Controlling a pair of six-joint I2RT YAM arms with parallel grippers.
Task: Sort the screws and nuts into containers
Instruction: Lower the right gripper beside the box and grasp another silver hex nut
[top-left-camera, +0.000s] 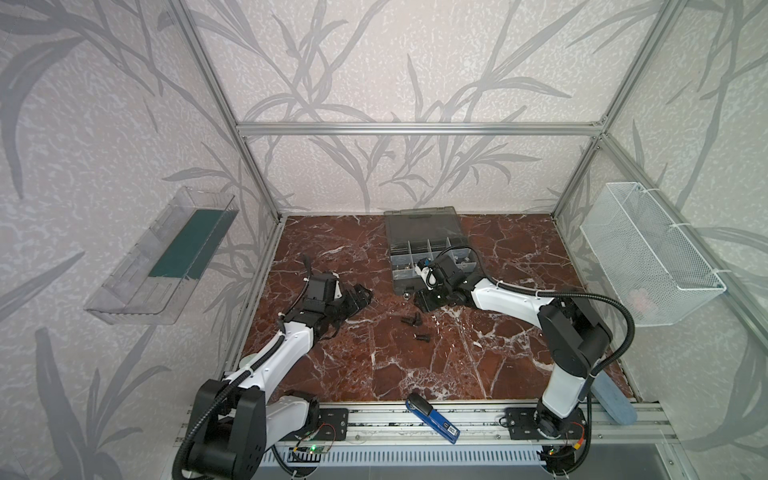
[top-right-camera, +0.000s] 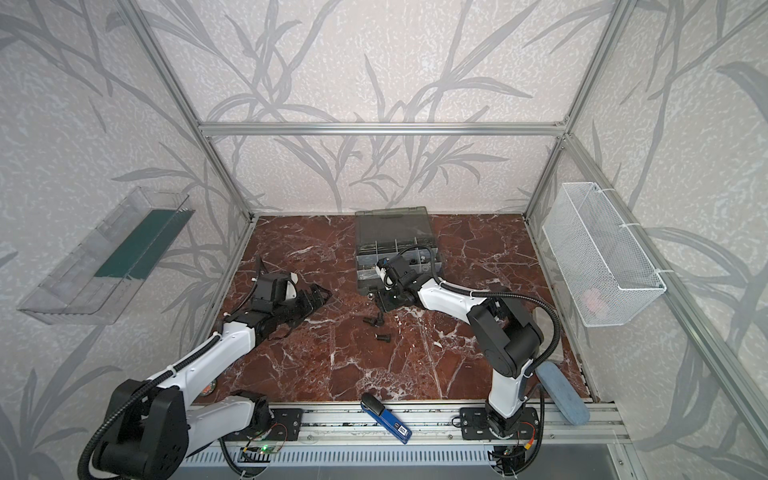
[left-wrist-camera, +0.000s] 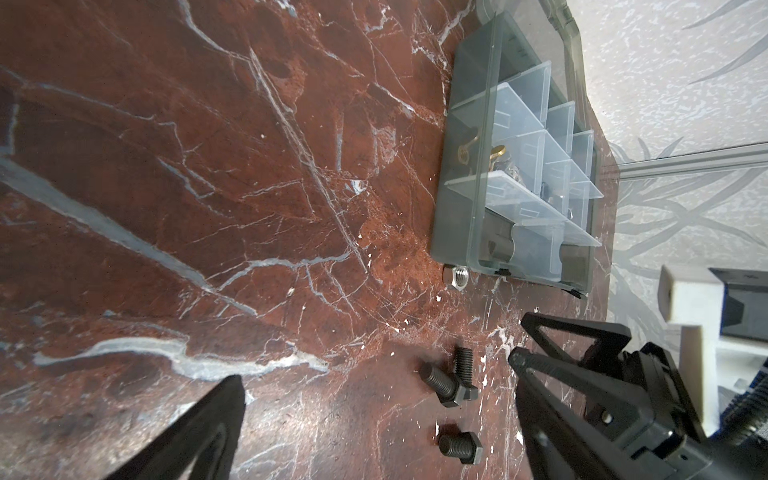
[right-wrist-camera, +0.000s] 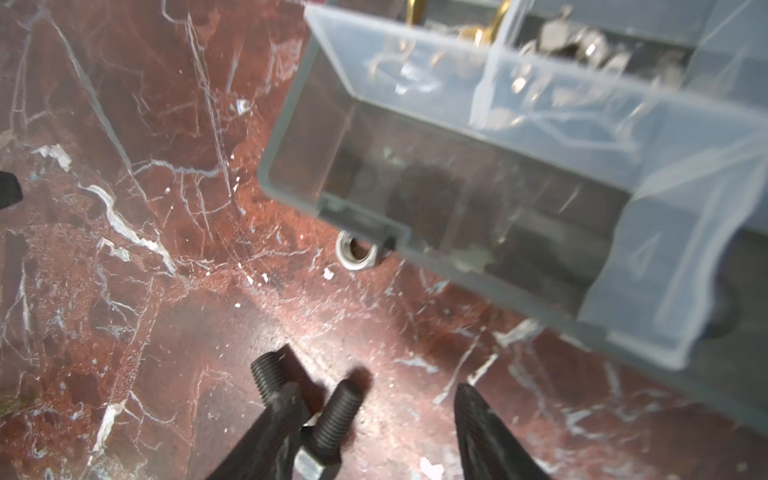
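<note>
I am holding my right jaws released low over the bench (right-wrist-camera: 124, 291), 1 black screw (right-wrist-camera: 336, 415) lying between them, another half hidden behind 1 finger (right-wrist-camera: 270, 440). A 3rd screw (left-wrist-camera: 459, 451) is lying nearby. A silver nut (right-wrist-camera: 356, 253) is sitting just beside the case (right-wrist-camera: 457, 208) front. My left jaws are standing wide, empty.

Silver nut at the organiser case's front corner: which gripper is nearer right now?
Right. The right gripper hangs just beside the nut, over two screws; the left gripper is farther off on the nut's other side.
</note>
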